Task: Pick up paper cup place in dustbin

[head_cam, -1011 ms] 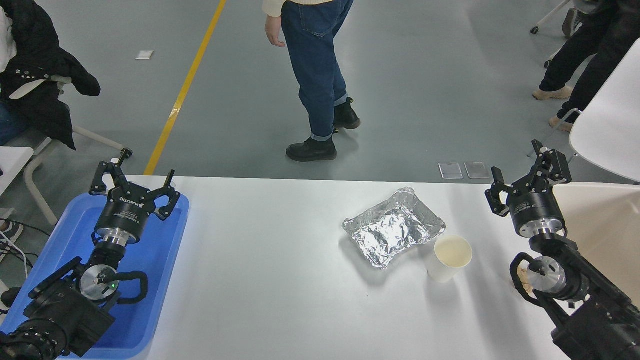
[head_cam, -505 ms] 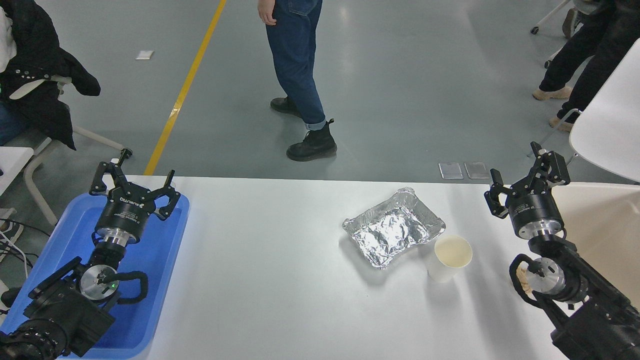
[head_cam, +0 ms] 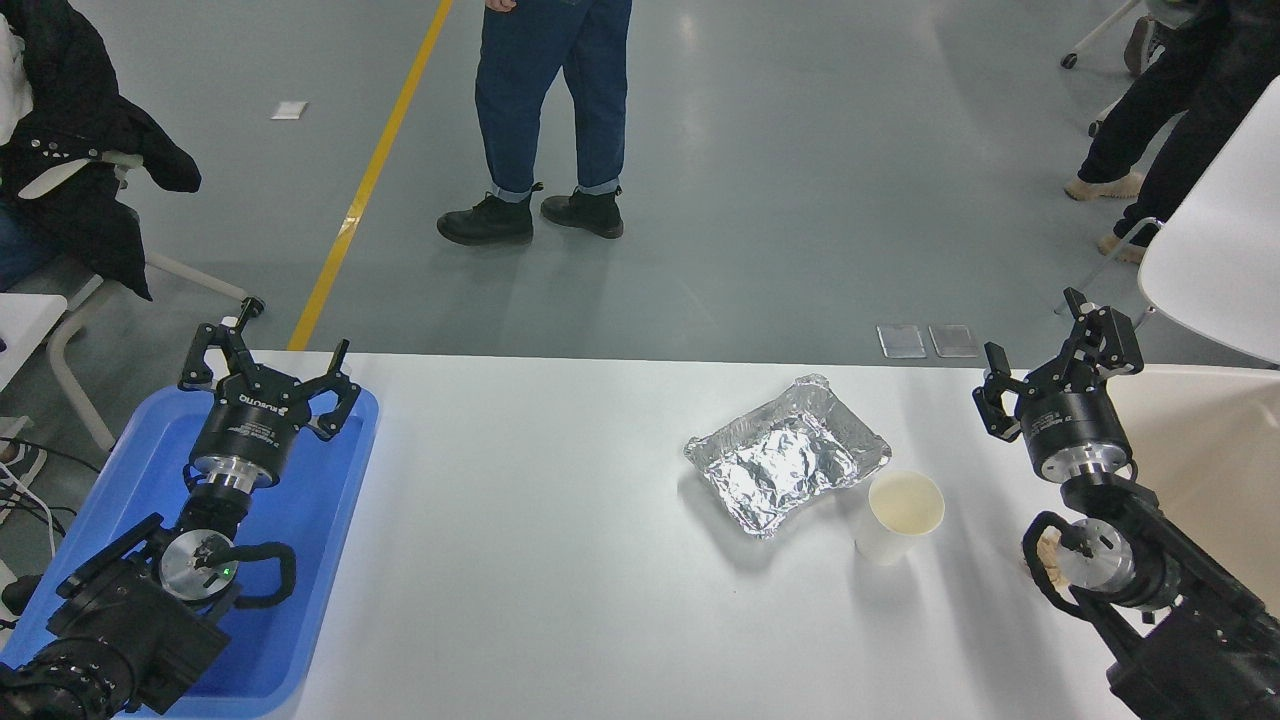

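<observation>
The left claw (head_cam: 268, 355) is parked over the blue tray (head_cam: 300, 560) at the lower left, fingers spread wide w/ nothing in them. Next, on the white surface (head_cam: 540, 560), sits a crumpled silver foil tray (head_cam: 787, 455). Just to its right & a bit nearer, the paper cup (head_cam: 899, 517) stands upright, open top up, touching or almost touching the foil tray's corner. Right of the cup, well apart from it, the right claw (head_cam: 1050, 355) hangs w/ fingers wide, holding nothing. The beige dustbin (head_cam: 1200, 450) is at the far right edge, behind the right arm. A person's legs (head_cam: 550, 110) stand on the floor beyond.
</observation>
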Motion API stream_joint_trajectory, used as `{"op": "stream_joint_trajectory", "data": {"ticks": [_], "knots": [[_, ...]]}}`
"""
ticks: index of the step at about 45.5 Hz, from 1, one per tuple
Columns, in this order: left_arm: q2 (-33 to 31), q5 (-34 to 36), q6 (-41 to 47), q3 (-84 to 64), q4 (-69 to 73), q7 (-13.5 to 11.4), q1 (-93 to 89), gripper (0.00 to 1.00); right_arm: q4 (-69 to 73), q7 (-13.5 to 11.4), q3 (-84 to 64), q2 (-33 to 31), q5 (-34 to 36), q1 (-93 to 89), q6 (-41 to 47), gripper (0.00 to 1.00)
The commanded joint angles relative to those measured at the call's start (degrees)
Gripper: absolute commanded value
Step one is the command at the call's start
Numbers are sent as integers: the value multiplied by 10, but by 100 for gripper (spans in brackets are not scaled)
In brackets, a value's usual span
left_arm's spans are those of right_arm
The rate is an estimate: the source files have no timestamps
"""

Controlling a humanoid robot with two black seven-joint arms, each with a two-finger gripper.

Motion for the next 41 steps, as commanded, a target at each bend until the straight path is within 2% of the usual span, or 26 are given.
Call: {"op": "stream_joint_trajectory", "data": {"ticks": [1, 8, 26, 36, 41], "knots": [[0, 0, 0, 0, -1, 0, -1, 100, -1, -1, -4, -12, 1, 4, -2, 100], [0, 0, 0, -1, 0, 0, -1, 100, 2, -1, -48, -20, 10, 8, -3, 100], [0, 1, 0, 0, 0, 1, -1, 100, 18, -1, -438, -227, 24, 172, 4, 100], [0, 1, 0, 0, -1, 1, -1, 100, 9, -1, -634, -290, 35, 314, 4, 100], [0, 1, 0, 0, -1, 2, -1, 100, 13, -1, -810, -312, 40, 429, 7, 100]]}}
